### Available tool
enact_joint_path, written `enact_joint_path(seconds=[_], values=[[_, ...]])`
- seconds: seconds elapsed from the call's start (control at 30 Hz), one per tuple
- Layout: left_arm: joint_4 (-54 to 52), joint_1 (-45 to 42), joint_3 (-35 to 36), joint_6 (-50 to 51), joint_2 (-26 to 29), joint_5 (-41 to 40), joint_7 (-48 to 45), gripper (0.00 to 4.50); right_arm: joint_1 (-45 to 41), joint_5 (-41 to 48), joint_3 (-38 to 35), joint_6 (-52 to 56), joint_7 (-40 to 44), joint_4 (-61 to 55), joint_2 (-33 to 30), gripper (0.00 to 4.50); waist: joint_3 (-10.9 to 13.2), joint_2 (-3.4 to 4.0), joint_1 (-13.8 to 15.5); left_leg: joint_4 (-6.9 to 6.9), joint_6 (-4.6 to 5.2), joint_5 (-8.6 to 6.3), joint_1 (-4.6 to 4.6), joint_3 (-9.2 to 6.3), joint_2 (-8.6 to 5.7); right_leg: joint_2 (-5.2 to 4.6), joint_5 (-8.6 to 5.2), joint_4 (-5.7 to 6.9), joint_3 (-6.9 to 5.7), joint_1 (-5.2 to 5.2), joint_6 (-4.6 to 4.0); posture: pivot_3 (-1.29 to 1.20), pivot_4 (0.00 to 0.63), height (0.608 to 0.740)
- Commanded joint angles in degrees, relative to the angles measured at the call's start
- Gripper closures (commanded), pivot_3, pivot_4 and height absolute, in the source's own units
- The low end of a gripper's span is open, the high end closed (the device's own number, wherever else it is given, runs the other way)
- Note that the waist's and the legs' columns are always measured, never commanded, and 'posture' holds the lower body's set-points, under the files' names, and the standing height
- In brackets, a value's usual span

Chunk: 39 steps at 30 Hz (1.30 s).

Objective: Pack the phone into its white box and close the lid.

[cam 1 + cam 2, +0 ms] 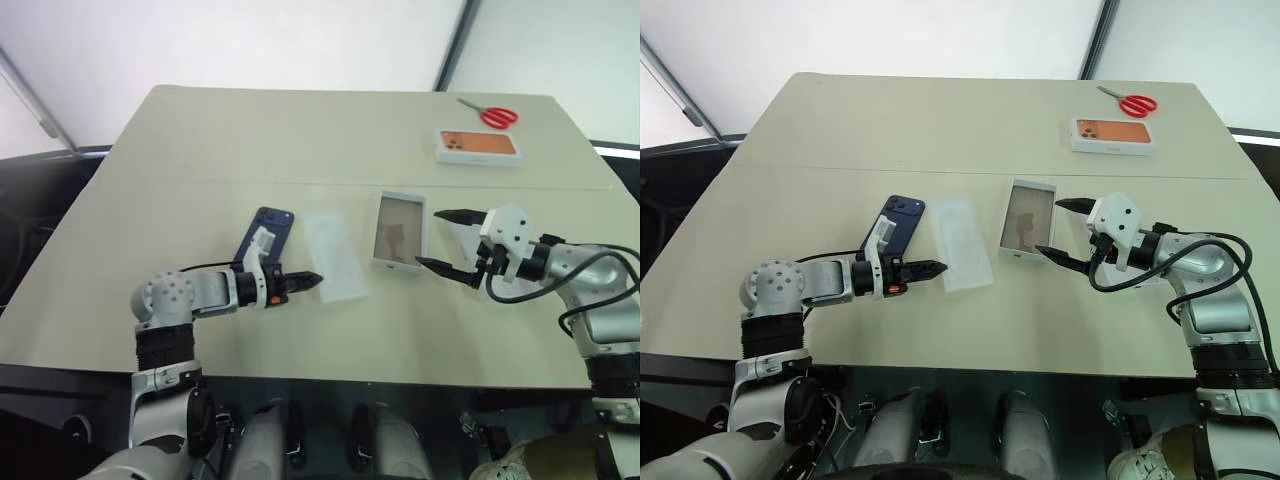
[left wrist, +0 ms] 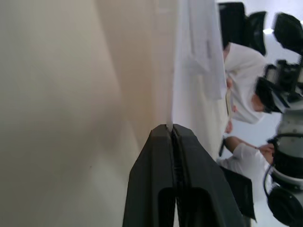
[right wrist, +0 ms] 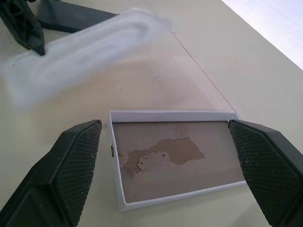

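Right wrist view: white box [image 3: 170, 161] between right gripper [image 3: 173, 165] fingers.

The left hand [image 1: 312, 281] and its arm cover the lower part of the phone [image 1: 268, 228]. The flat white insert [image 3: 80, 54] looks blurred in the right wrist view.

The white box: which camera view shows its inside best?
The right wrist view: the white box lies close, its tan floor showing between the right gripper's open fingers. Both eye views show it small on the table.

Open right hand [image 1: 1061, 230] beside white box [image 1: 1027, 221]
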Motion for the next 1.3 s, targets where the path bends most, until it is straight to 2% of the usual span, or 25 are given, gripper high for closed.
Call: enact_joint_path(seconds=[0.03, 0.3, 0.37, 0.47, 0.6, 0.7, 0.8, 0.93, 1.3], values=[[0.31, 0.20, 1.89, 0.40, 0.63, 0.62, 1.11, 4.46, -0.62, -0.04, -0.85, -1.12, -0.30, -1.30, -0.14, 0.00, 0.00, 0.00, -0.04, 0.00, 0.00, 0.00, 0.00, 0.00, 0.00, 0.00, 0.00, 0.00, 0.00, 0.00, 0.00, 0.00, 0.150, 0.738], [1.12, -2.68, 7.49, -1.27, 2.68, -1.97, 0.31, 4.46, 0.50, 1.24, 2.17, 4.09, 2.22, -3.91, 0.39, 0.00, 0.01, -0.02, -0.09, -0.01, -0.01, 0.00, -0.01, 0.00, 0.02, -0.01, 0.00, 0.00, 0.01, -0.04, 0.00, 0.00, 0.150, 0.738], [-1.32, -1.87, 4.03, -6.75, 4.70, 0.42, -1.65, 4.46, -0.85, -1.10, 5.75, 10.89, 1.23, -2.14, 0.57, 0.00, 0.01, -0.02, -0.11, -0.01, -0.02, 0.00, -0.03, 0.00, 0.03, -0.01, 0.00, 0.00, 0.01, -0.06, -0.01, 0.00, 0.150, 0.738], [-3.32, -1.42, 2.90, -11.29, 5.36, 0.72, -2.97, 4.46, -4.57, -4.38, 8.90, 13.23, -1.98, 0.57, 3.23, 0.00, 0.01, -0.01, 0.01, -0.01, -0.04, -0.01, -0.06, 0.01, 0.01, -0.07, 0.01, 0.00, 0.01, -0.10, -0.03, 0.00, 0.150, 0.738], [-4.38, -0.89, 2.49, -12.48, 6.11, 0.00, -3.14, 4.46, -7.80, -6.25, 11.63, 17.05, -3.46, 2.37, 5.98, 0.00, 0.02, -0.01, 0.04, 0.00, -0.04, 0.00, -0.20, 0.01, -0.01, -0.10, 0.01, 0.00, 0.01, -0.25, -0.03, 0.00, 0.150, 0.738], [-3.52, -1.37, 3.09, -10.85, 6.65, -1.28, -3.18, 4.50, -8.72, -7.32, 13.25, 17.86, -2.18, 4.42, 5.96, 0.81, 0.02, -0.02, 0.22, 0.00, -0.03, 0.00, -0.21, 0.01, -0.01, 0.00, 0.02, 0.00, -0.01, -0.23, -0.03, 0.00, 0.150, 0.738], [-3.47, -2.03, 3.99, -10.17, 7.14, -2.33, -2.87, 4.50, -9.59, -4.72, 12.48, 20.59, 0.24, 4.67, 6.24, 2.37, 0.02, -0.02, 0.14, -0.01, -0.02, 0.00, -0.21, 0.02, -0.02, 0.01, 0.01, 0.00, -0.01, -0.24, -0.02, 0.00, 0.150, 0.738], [-3.05, -3.52, 4.20, -9.38, 7.80, -2.34, -1.55, 4.50, -9.74, -6.86, 13.73, 18.45, 2.10, 5.99, 5.40, 4.47, 0.02, -0.02, 0.03, -0.01, -0.02, 0.01, -0.21, 0.02, -0.01, 0.03, 0.02, 0.01, -0.02, -0.24, -0.02, 0.00, 0.150, 0.738], [-1.14, -11.18, 8.09, -2.65, 7.20, -8.05, 0.44, 4.50, -5.60, -7.02, 18.55, 13.53, 4.45, -6.61, 9.69, 4.47, 0.04, -0.05, -0.35, -0.02, -0.03, 0.01, -0.19, 0.02, -0.01, 0.04, 0.01, 0.04, -0.02, -0.24, 0.00, 0.00, 0.150, 0.738]])
